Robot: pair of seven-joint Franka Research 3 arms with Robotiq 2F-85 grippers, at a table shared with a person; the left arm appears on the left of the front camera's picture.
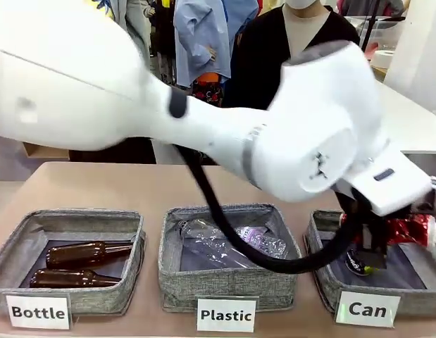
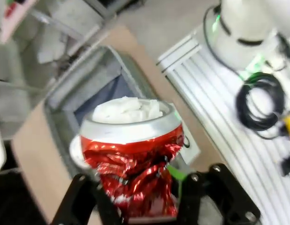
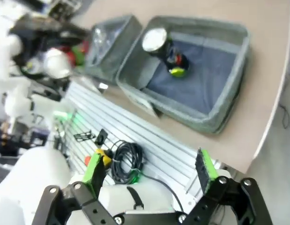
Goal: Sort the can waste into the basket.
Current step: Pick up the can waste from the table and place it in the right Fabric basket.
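Note:
My left arm reaches across to the right side of the table, and my left gripper (image 1: 378, 248) is shut on a crushed shiny red can (image 1: 409, 229) held above the grey basket (image 1: 330, 283) labelled "Can". In the left wrist view the red can (image 2: 133, 159) sits crumpled between the black fingers of that gripper (image 2: 140, 194), silver top facing the camera, with the basket (image 2: 74, 84) below it. A dark can (image 3: 163, 49) with a silver top lies inside the basket (image 3: 205, 123), partly hidden in the front view (image 1: 356, 263). My right gripper (image 3: 149, 174) is open with nothing in it, off the table's side.
A "Bottle" basket (image 1: 13, 262) at left holds two brown glass bottles (image 1: 87, 253). The middle "Plastic" basket (image 1: 172, 282) holds clear plastic bottles (image 1: 225, 239). A black cable (image 1: 225, 225) sags over it. A person (image 1: 288, 42) stands at the far side. A ribbed metal base (image 3: 149, 136) borders the table.

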